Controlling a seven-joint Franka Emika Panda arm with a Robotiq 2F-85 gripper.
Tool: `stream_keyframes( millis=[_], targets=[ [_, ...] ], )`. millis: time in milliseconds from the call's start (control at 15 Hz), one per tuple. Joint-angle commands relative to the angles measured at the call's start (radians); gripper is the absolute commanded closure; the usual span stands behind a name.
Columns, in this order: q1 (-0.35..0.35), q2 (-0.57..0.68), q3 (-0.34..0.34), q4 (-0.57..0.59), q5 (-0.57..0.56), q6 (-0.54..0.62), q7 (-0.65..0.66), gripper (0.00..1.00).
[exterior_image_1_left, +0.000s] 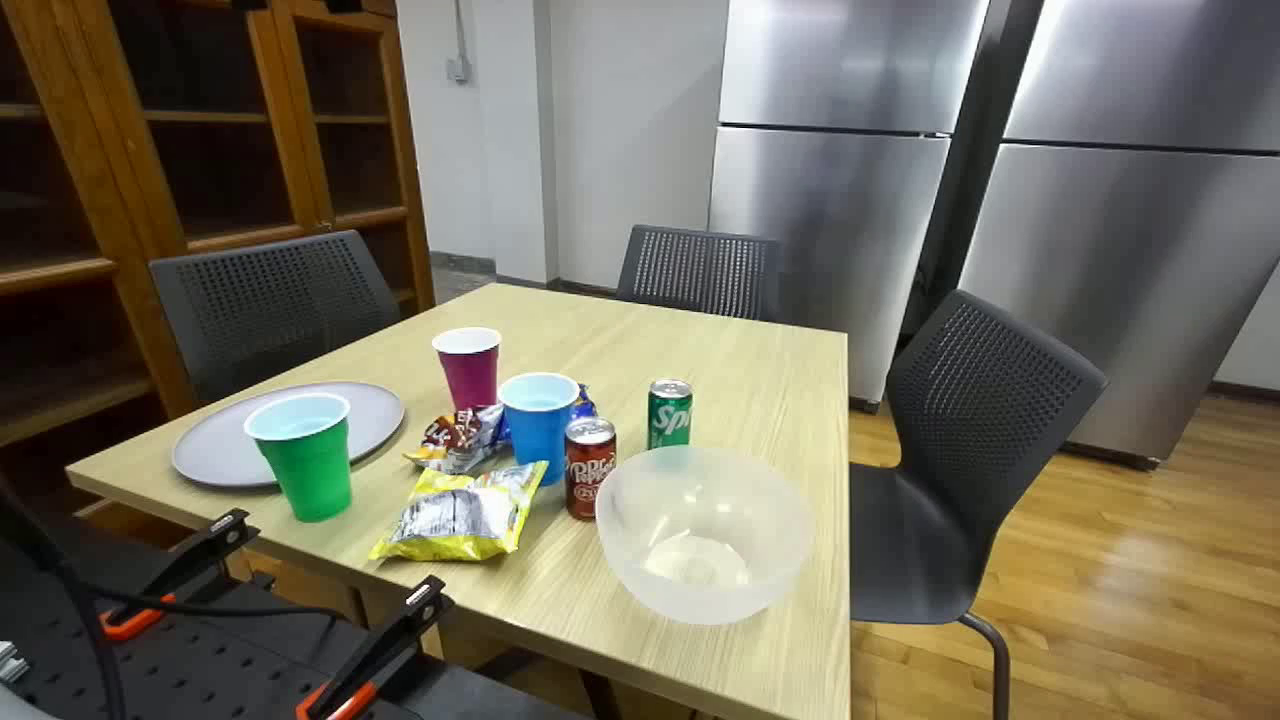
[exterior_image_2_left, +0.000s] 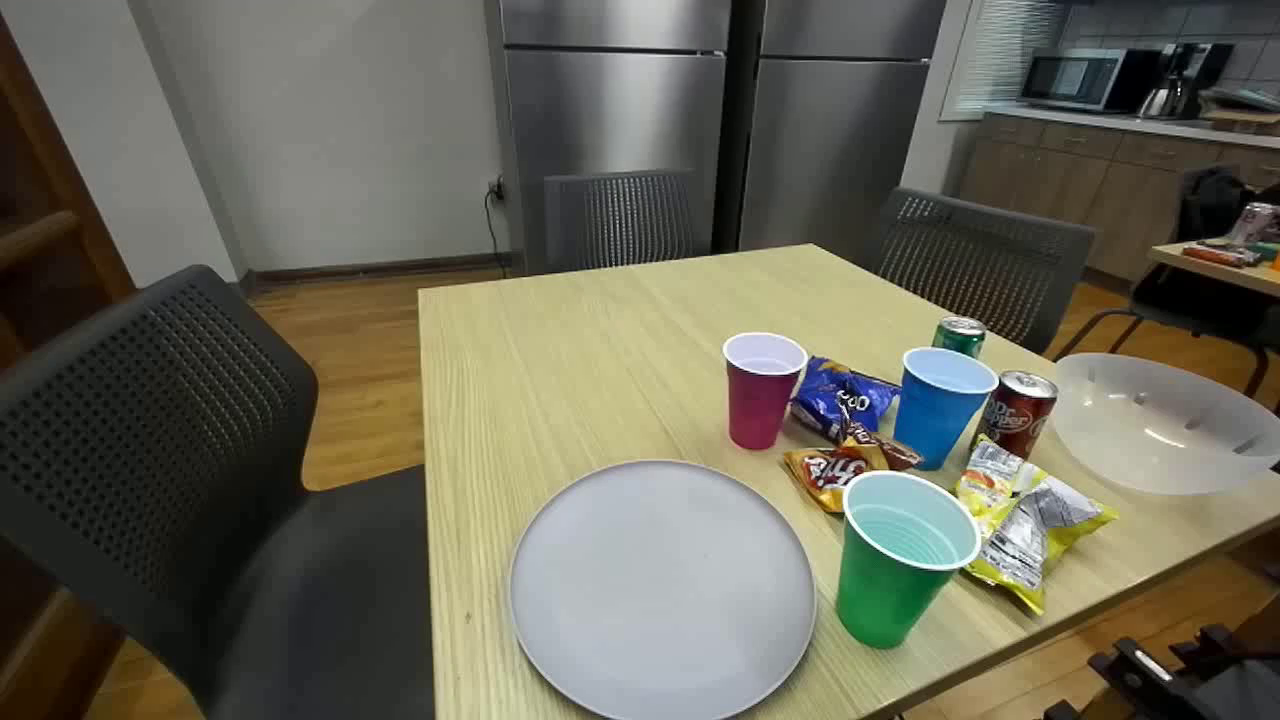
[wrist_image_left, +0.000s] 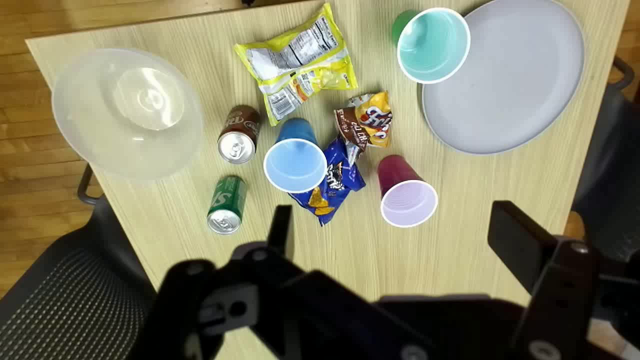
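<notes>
In the wrist view my gripper (wrist_image_left: 392, 225) stands wide open above the table, with nothing held. The purple cup (wrist_image_left: 407, 192) appears nearest to the space between its fingers. Near it lie a blue chip bag (wrist_image_left: 337, 182) and a Fritos bag (wrist_image_left: 367, 120), both crumpled. A blue cup (wrist_image_left: 295, 165) stands over part of the blue bag. A yellow bag (exterior_image_1_left: 465, 515), a green cup (exterior_image_1_left: 305, 460), a Dr Pepper can (exterior_image_1_left: 590, 470) and a Sprite can (exterior_image_1_left: 669, 415) are around them. Both exterior views leave the gripper out.
A grey plate (exterior_image_2_left: 660, 590) lies beside the green cup. The frosted bowl (exterior_image_1_left: 705, 540) stands near a table corner by the cans. Dark chairs (exterior_image_1_left: 990, 430) surround the wooden table (exterior_image_2_left: 560, 380). Black clamps (exterior_image_1_left: 385, 640) sit at its near edge.
</notes>
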Motion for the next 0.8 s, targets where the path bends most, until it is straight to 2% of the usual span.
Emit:
stream_keyframes(
  millis=[0,533,733],
  targets=[
    [-0.002,0.003,0.001,0.003,0.001,-0.002,-0.002,0.00],
    [-0.002,0.003,0.001,0.003,0.001,-0.002,-0.002,0.00],
    [-0.003,0.046,0.004,-0.007,0.002,0.064,-0.001,0.00]
  ],
)
